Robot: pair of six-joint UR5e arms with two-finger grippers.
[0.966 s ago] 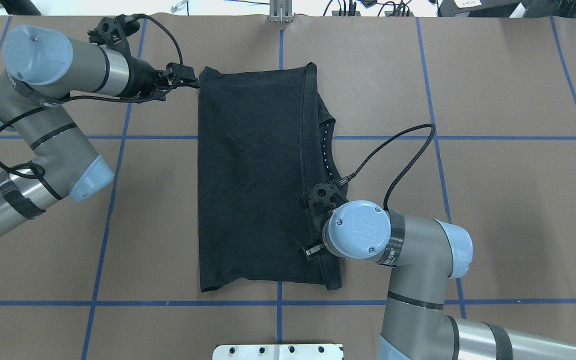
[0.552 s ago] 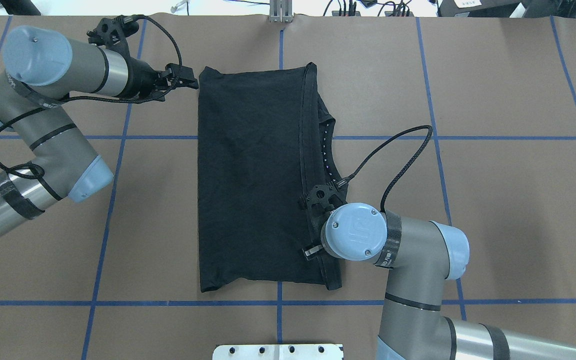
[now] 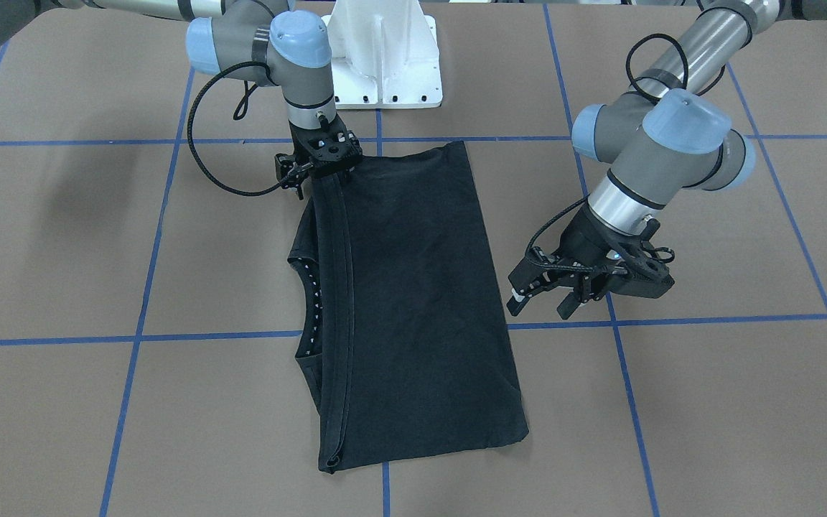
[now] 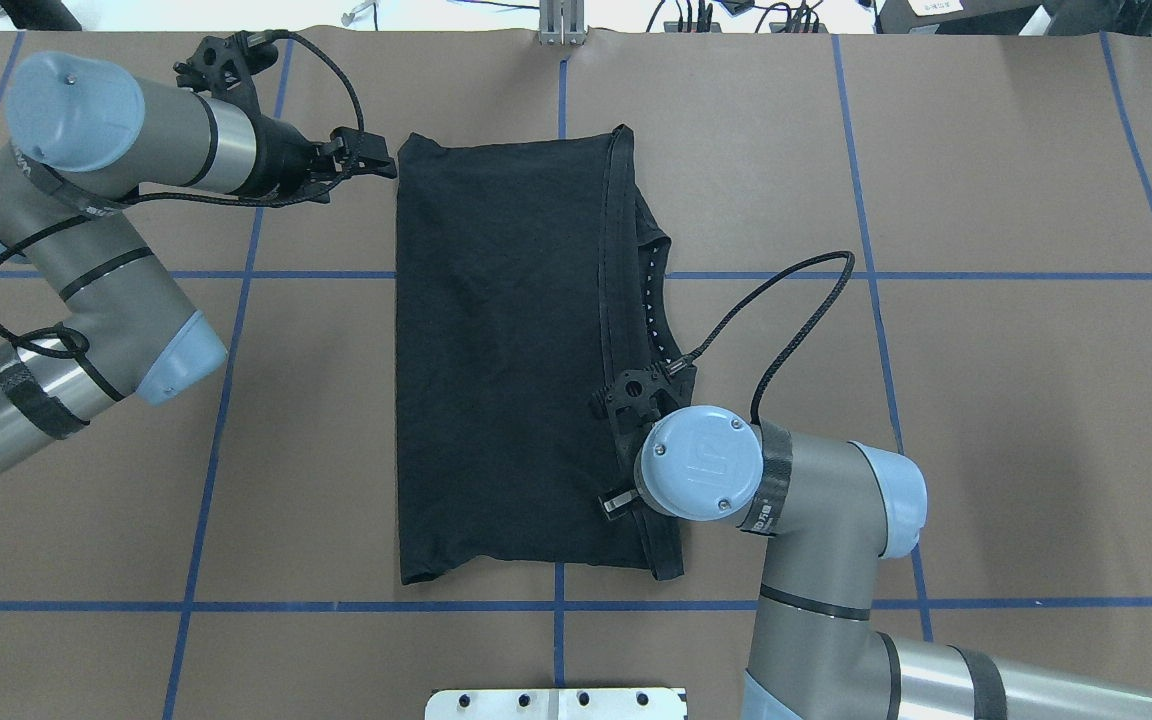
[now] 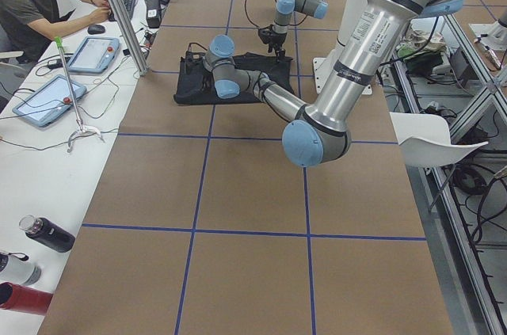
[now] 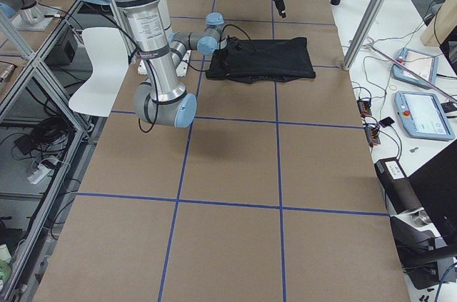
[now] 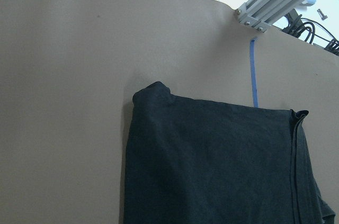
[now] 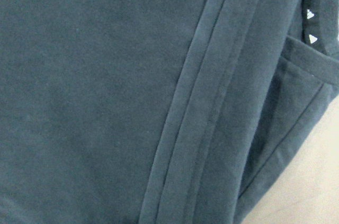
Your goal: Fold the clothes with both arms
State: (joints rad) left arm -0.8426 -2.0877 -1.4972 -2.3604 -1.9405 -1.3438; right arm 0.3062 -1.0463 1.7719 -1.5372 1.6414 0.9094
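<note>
Brown paper-covered counter [image 4: 986,400], gridded with blue tape lines [image 4: 1036,276]; white pedestal [image 3: 385,57] at the robot's end.

Black T-shirt [image 4: 496,370] lies flat near mid-counter. It is folded to a long rectangle with its long axis running away from the robot, plain side up. A stitched hem band [image 8: 196,102] runs along its edge on the robot's right. The collar with small white triangles [image 4: 651,300] pokes out past that edge.

Left arm [image 4: 116,130]: jaws apart, both fingers plain in the front-facing view. They are held above the counter, just off the shirt's far left corner, clear of the cloth. The left wrist view looks down on that corner, with no finger in sight.

Right arm [image 4: 816,500]: jaws point straight down at the hem band, close to the shirt's corner nearest the robot. From overhead the wrist cap hides them. From the front the black mount meets the fabric, but I cannot tell whether they are apart or together. Close-up cloth fills the right wrist view.
</note>
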